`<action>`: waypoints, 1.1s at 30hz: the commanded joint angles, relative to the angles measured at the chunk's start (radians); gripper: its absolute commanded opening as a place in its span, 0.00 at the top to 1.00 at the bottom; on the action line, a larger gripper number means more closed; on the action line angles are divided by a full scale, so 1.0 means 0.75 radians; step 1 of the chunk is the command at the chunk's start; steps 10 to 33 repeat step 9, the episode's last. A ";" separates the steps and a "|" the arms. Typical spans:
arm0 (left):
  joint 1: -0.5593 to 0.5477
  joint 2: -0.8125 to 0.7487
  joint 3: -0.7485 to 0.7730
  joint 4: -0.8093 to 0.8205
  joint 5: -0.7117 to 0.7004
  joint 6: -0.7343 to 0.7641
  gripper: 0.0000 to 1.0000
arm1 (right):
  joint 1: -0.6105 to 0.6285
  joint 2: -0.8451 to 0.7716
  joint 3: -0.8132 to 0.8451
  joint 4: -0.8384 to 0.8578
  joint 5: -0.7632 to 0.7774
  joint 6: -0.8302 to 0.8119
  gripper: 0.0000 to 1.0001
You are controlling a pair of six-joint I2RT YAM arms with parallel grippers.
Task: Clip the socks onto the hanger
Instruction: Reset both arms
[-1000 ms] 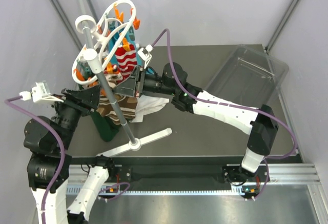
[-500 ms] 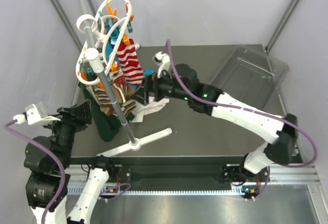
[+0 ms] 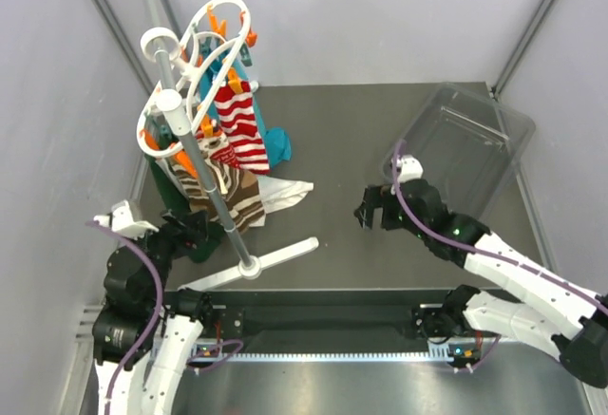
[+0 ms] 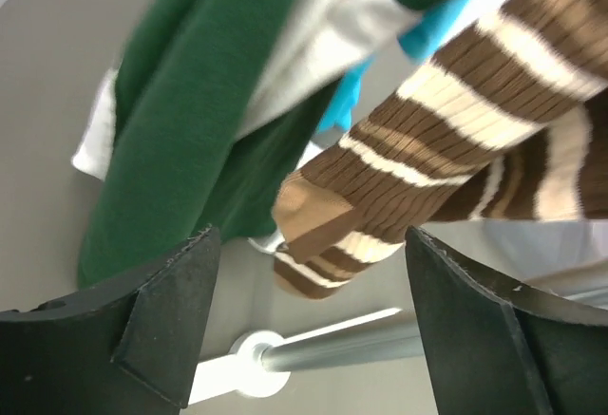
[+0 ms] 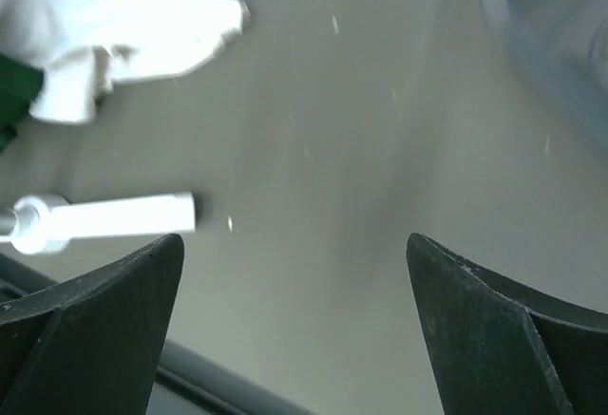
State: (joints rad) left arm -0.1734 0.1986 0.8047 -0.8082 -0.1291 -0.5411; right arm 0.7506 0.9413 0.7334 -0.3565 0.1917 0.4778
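Left gripper (image 3: 187, 228) and right gripper (image 3: 372, 209) both wide open and empty; red-and-white sock (image 3: 242, 125) and brown-and-cream sock (image 3: 226, 195) hang on the hanger (image 3: 204, 49).

Top view: the hanger sits on its grey pole (image 3: 204, 163) in the upper left, the striped socks dangling from its orange clips; the left gripper is low at lower left beside the green garment (image 3: 161, 182), the right one right of centre over the table (image 3: 380, 130), near the clear bin (image 3: 475, 125), well apart from the socks and the white cloth (image 3: 285, 190). Left wrist view: fingers (image 4: 161, 311) stand far apart, nothing between them; the brown-and-cream sock hangs at upper right, toe at centre, untouched. Right wrist view: fingers (image 5: 85, 320) spread wide over bare table; no sock shows, the white cloth and part of the green garment are at upper left.
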 commanded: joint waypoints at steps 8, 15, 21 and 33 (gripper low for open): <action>-0.004 -0.003 -0.122 -0.003 -0.118 -0.458 0.15 | -0.001 -0.210 -0.290 0.193 0.006 0.251 0.00; -0.004 -0.052 -0.140 -0.002 -0.134 -0.489 0.13 | -0.001 -0.214 -0.341 0.232 -0.010 0.243 0.00; -0.004 -0.052 -0.140 -0.002 -0.134 -0.489 0.13 | -0.001 -0.214 -0.341 0.232 -0.010 0.243 0.00; -0.004 -0.052 -0.140 -0.002 -0.134 -0.489 0.13 | -0.001 -0.214 -0.341 0.232 -0.010 0.243 0.00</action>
